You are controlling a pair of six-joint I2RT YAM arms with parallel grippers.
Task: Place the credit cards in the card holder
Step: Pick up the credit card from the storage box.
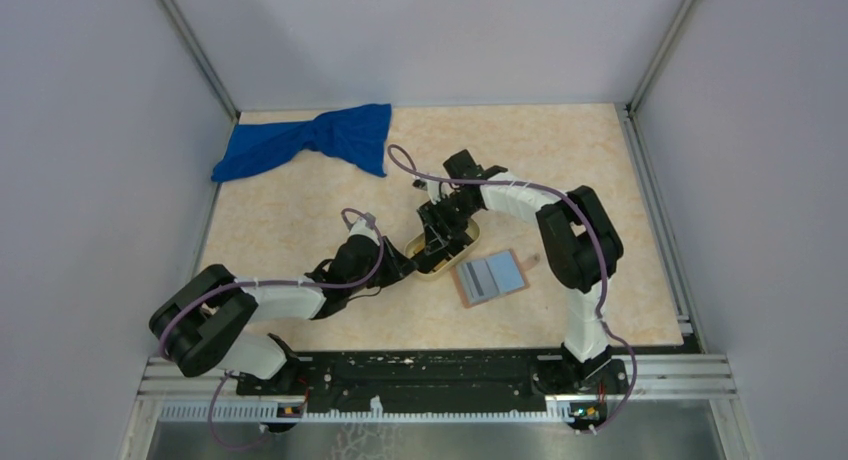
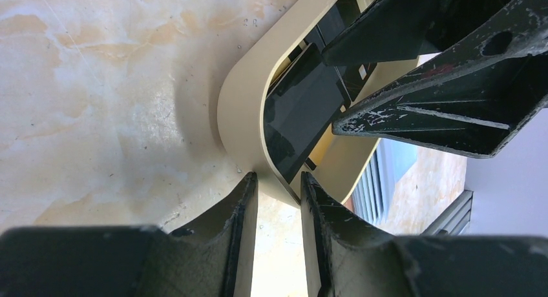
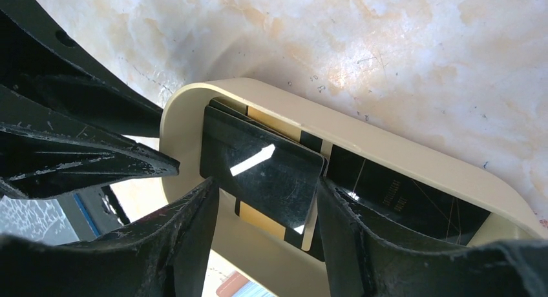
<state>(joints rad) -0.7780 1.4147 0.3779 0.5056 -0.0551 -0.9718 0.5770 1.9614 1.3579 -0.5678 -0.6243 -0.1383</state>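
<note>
The credit cards lie in an oval tan tray (image 1: 445, 273). A glossy black card (image 3: 265, 161) lies tilted on top of one with a gold band (image 3: 262, 219), and another black card (image 3: 400, 197) lies beside them. My right gripper (image 3: 265, 184) is open over the tray (image 3: 388, 145), its fingertips at the top card's two side edges. The left gripper (image 2: 279, 177) is shut on the tray's near rim (image 2: 239, 103), one finger outside and one inside. The card holder (image 1: 490, 277) lies open, blue-grey side up, just right of the tray.
A crumpled blue cloth (image 1: 310, 140) lies at the table's far left. The two grippers (image 1: 402, 260) (image 1: 440, 238) crowd together at the tray. Metal frame posts and grey walls enclose the table.
</note>
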